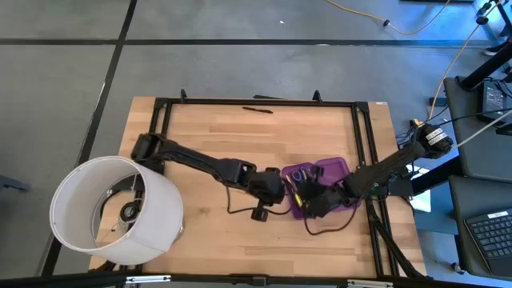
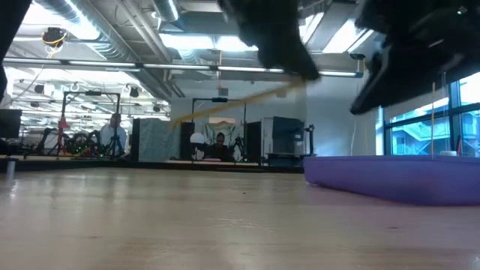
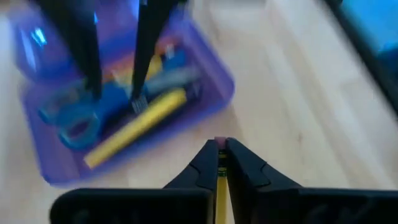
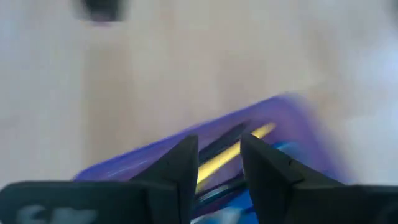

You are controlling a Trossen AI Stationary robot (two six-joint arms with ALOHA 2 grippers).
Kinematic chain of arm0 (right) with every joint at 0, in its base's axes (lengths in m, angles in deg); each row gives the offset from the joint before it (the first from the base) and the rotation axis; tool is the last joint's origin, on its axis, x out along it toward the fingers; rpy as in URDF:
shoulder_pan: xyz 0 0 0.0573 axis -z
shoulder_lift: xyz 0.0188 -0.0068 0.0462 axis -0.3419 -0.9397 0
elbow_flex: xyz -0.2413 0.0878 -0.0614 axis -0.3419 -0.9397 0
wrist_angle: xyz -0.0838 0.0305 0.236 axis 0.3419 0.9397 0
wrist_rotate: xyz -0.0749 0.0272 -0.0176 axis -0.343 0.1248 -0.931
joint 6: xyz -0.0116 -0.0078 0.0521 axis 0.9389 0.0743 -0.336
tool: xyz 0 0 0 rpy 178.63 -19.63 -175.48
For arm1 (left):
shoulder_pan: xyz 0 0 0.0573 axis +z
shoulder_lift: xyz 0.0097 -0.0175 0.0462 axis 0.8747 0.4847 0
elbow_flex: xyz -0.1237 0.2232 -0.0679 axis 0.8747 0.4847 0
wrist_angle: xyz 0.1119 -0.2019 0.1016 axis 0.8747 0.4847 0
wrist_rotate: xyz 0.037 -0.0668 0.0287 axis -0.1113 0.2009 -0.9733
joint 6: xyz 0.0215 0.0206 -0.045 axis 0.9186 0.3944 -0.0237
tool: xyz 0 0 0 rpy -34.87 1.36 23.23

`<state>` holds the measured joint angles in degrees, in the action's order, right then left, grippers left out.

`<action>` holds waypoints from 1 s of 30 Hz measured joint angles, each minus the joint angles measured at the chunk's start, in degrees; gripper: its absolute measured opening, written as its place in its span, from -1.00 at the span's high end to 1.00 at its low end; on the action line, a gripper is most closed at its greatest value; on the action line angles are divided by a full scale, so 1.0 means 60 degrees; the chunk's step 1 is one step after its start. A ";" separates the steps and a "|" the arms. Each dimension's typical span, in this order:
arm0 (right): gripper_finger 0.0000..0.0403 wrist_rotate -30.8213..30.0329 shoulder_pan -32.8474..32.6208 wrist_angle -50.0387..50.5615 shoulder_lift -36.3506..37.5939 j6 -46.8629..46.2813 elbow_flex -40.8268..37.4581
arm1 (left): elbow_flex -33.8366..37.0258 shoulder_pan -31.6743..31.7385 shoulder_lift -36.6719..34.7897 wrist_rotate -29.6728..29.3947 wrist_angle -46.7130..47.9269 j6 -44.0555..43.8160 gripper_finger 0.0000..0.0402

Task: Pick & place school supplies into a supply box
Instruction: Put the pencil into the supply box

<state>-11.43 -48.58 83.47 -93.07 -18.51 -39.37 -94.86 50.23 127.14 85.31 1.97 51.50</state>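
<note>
Left gripper [image 3: 219, 149] pinched shut on a yellow pencil [image 3: 220, 186]; purple pencil case [image 3: 211, 106] lies just ahead, scissors [image 3: 74, 118] inside. Right gripper [image 4: 219, 152] part-open over the case, holding nothing visible.

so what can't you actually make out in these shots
- Low view: contents of the purple box, hidden by its near wall.
- High view: both claws' fingertips, too small where the arms crowd the box.
- Right wrist view: whether the right claw holds anything; blur.
- Left wrist view: items under the yellow pencil, blurred.
</note>
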 joint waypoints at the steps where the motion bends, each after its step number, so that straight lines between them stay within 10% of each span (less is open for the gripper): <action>1: 0.38 -0.0553 -0.0078 -0.0015 0.0000 0.0173 0.0000 | 0.0000 0.0003 -0.0181 -0.0010 -0.0189 0.0118 0.97; 7: 0.38 -0.0411 -0.0228 -0.1620 0.0000 0.1597 -0.0167 | -0.0011 0.0003 -0.1070 0.0133 -0.1130 0.0871 0.97; 19: 0.38 0.0116 0.0008 -1.0903 0.0000 0.5608 -0.2851 | -0.0011 -0.0015 -0.1381 0.1944 -0.3226 0.1432 0.96; 30: 0.38 0.1662 0.0019 -1.1622 -0.0004 0.6350 -0.2643 | -0.0011 -0.0008 -0.1381 0.2288 -0.4242 0.1735 0.95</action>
<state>-1.46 -48.47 13.74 -93.09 19.59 -55.22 -94.93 50.18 118.86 99.04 -23.48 61.91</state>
